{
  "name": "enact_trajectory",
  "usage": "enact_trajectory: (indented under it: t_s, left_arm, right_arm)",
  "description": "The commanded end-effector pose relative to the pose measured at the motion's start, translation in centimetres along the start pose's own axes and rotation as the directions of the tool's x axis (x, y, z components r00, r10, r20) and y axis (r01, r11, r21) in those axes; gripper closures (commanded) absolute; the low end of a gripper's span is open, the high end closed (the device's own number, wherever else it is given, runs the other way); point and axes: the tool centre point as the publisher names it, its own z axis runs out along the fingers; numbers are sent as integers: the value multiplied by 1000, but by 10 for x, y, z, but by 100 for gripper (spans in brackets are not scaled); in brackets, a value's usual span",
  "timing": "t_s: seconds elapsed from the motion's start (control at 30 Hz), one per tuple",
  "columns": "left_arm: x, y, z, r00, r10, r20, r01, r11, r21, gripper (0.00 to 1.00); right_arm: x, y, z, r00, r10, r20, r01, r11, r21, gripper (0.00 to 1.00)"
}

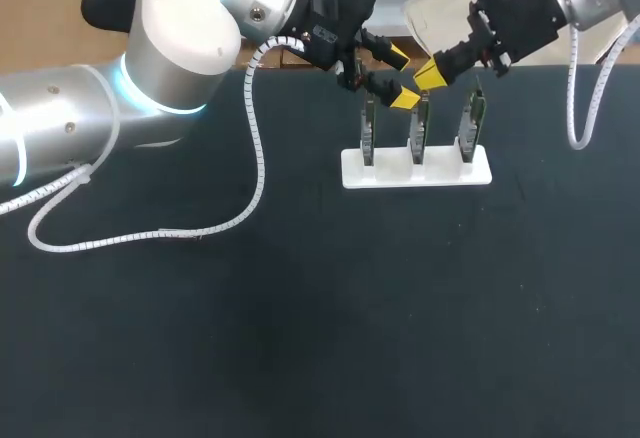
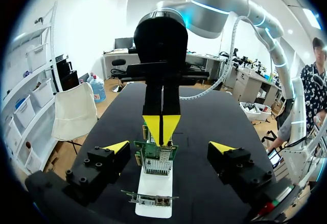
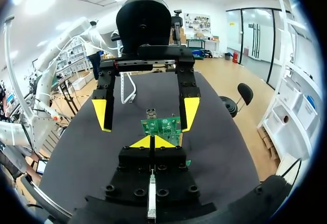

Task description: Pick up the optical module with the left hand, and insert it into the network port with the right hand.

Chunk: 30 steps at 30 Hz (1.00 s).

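Black table [image 1: 300,308], nearest, carried a white stand [image 1: 416,170] holding three upright network cards [image 1: 418,130] in a row. The silver network port [image 2: 155,164] sat on the middle card, ahead of the left gripper [image 2: 168,148], whose fingers were released and spread wide. Just above that card's top edge hung the right gripper [image 1: 430,75], yellow tips clenched together. The optical module could not be made out.

Three upright green cards [image 1: 421,140], one white stand [image 1: 352,174], two robot arms [image 1: 60,128]
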Motion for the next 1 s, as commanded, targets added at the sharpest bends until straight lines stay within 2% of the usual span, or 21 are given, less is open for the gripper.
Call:
enact_trajectory:
  t_s: [0.03, 0.57, 1.0]
  left_arm:
    - [-1, 2, 1, 1000, -2, -6, 2, 1000, 3, 0]
    - [-1, 2, 1, 1000, -2, -6, 2, 1000, 3, 0]
    - [-1, 2, 1, 1000, -2, -6, 2, 1000, 3, 0]
  right_arm:
    - [6, -3, 4, 1000, 3, 0, -3, 1000, -8, 100]
    - [9, -4, 6, 1000, 15, -7, -15, 1000, -9, 100]
    - [-6, -4, -4, 999, -4, 33, 4, 1000, 5, 100]
